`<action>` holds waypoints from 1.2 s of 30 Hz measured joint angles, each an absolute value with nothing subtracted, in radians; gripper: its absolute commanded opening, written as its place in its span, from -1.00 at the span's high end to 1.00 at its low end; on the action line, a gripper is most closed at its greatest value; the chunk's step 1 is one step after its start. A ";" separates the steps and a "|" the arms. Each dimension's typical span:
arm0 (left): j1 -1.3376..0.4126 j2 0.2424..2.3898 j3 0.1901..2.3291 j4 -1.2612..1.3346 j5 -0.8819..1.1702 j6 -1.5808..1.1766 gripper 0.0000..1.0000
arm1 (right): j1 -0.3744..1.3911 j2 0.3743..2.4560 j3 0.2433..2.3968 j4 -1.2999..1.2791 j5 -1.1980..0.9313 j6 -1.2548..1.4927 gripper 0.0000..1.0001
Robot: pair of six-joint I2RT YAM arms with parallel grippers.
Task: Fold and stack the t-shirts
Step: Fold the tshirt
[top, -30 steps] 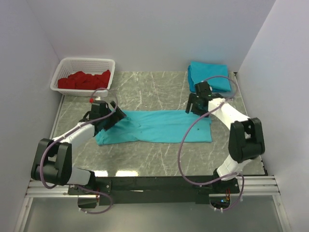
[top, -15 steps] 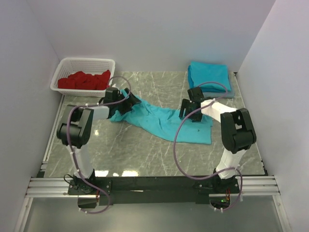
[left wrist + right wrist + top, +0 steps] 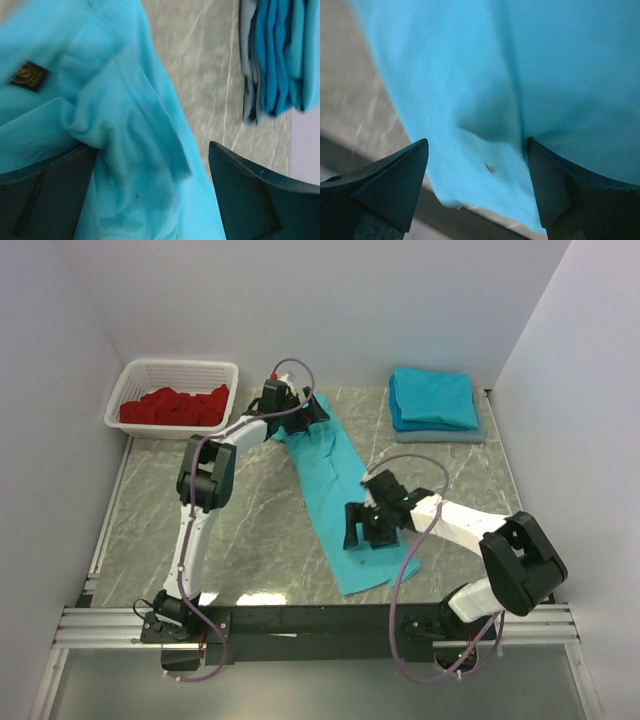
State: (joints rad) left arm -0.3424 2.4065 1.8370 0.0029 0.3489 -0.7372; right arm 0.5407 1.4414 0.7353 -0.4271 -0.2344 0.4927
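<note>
The shirt (image 3: 325,465) is lying stretched beneath the left end effector (image 3: 300,410) and the right end effector (image 3: 365,537); both are gaping wide. Pinching just one layer would be risking slippage and a crooked fold.

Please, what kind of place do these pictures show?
Probably a robot test cell: plain white panels enclose a marble-patterned table, the left arm and right arm are bolted at its near edge, and folded shirts are stacked at the back.

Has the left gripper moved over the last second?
Yes. The left gripper has gone toward the back wall and rightward: it was nearer than the white basket, now it is level with it, at the t-shirt's far end.
</note>
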 measured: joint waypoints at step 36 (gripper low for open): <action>-0.288 2.472 2.186 0.033 0.553 -0.570 -0.99 | 0.497 1.242 0.852 -0.509 -0.100 0.490 -0.86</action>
